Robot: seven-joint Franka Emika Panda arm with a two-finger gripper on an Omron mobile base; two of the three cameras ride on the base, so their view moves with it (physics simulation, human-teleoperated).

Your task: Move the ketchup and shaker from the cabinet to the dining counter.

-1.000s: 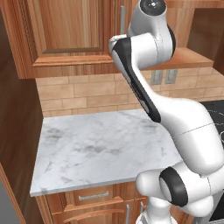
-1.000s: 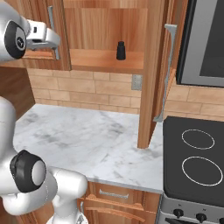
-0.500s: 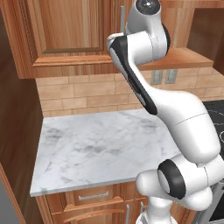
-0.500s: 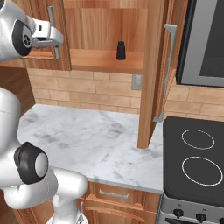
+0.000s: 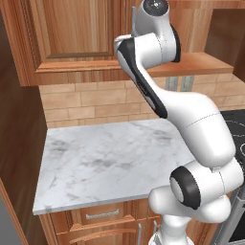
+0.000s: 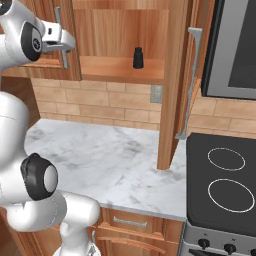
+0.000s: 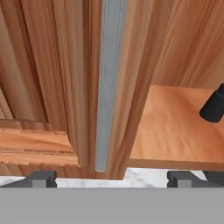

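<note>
1. Being lined up right now: the gripper (image 7: 111, 178), jaws spread wide w/ nothing held, is being pointed straight at the closed left door's bar handle (image 7: 108, 83) on the cabinet (image 6: 120, 32), not at the open shelf.
2. Shaker (image 6: 138, 57) is being seen standing upright on the open shelf, off to one side of the hand in the hand view, well apart from the fingertips.
3. Risk, imo: the door edge or handle is prob being clipped if the hand is pushed fwd from here, since the opening isn't being faced yet.
4. Another risk: the shaker is being approached from the side, so it could be knocked over or shoved deeper.
5. Ketchup isn't being spotted on that shelf, so it can't be told where it is.
6. Counts: 1 shaker, 2 bar handles (other one (image 6: 189, 80) on the open door), 2 stove rings (image 6: 227, 177).
</note>
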